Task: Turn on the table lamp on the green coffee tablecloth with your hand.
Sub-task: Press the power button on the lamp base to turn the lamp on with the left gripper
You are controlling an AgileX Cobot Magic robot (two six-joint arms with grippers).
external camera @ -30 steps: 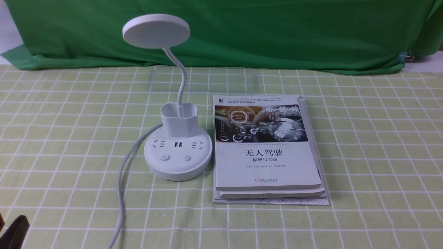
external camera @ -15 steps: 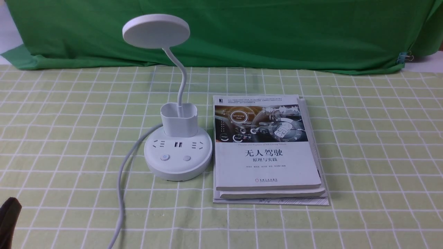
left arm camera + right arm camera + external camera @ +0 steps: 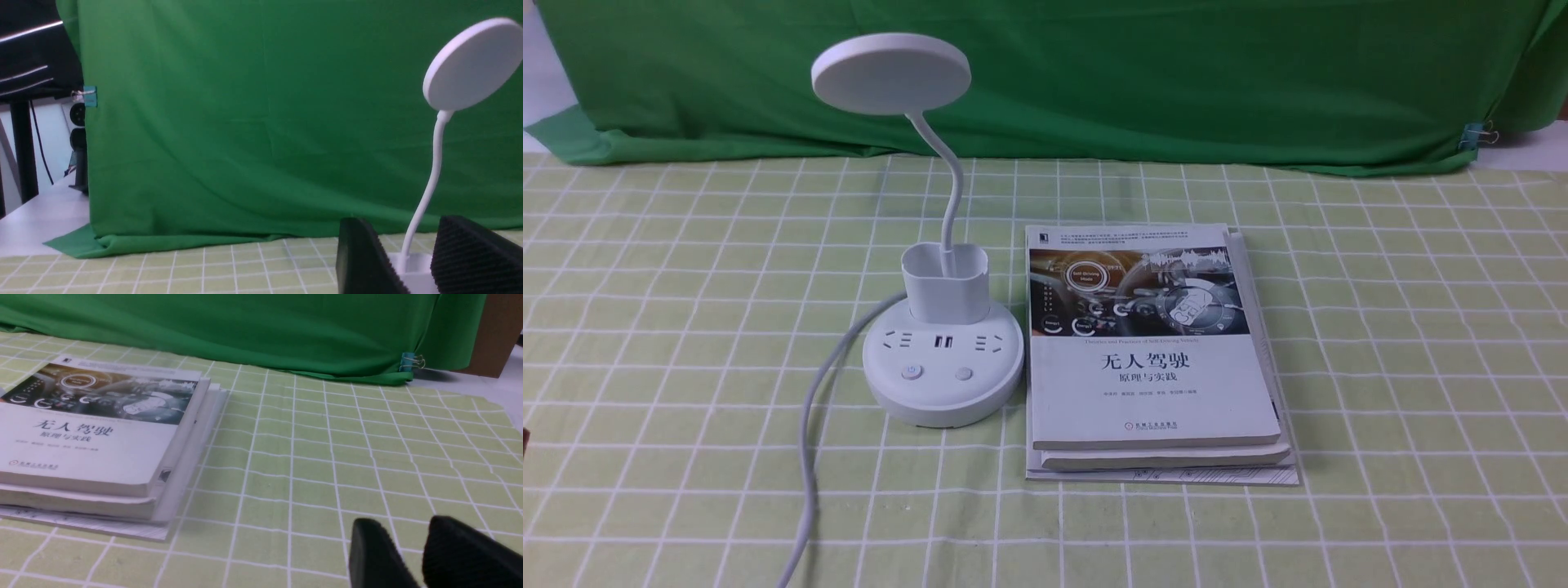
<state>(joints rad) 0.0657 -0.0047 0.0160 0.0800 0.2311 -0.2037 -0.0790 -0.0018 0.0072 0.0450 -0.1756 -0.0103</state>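
Observation:
The white table lamp [image 3: 943,371] stands on the pale green grid tablecloth [image 3: 1380,327], left of centre. Its disc head [image 3: 890,72] is up on a bent neck, and it looks unlit. Two round buttons [image 3: 912,373] sit on the front of the base. Neither gripper shows in the front view. In the left wrist view my left gripper [image 3: 400,222] is open and empty, well short of the lamp [image 3: 474,63], whose holder shows between the fingers. In the right wrist view my right gripper [image 3: 402,522] is empty, fingers slightly apart, low over the cloth [image 3: 306,457].
A stack of books [image 3: 1152,359] lies right beside the lamp base; it also shows in the right wrist view [image 3: 90,433]. The lamp's white cord [image 3: 809,441] runs from the base to the front edge. A dark green backdrop [image 3: 1176,73] hangs behind.
The dark end of my left arm, at the lower left edge of the front view, has drawn back out of that view. The lamp and books have not moved.

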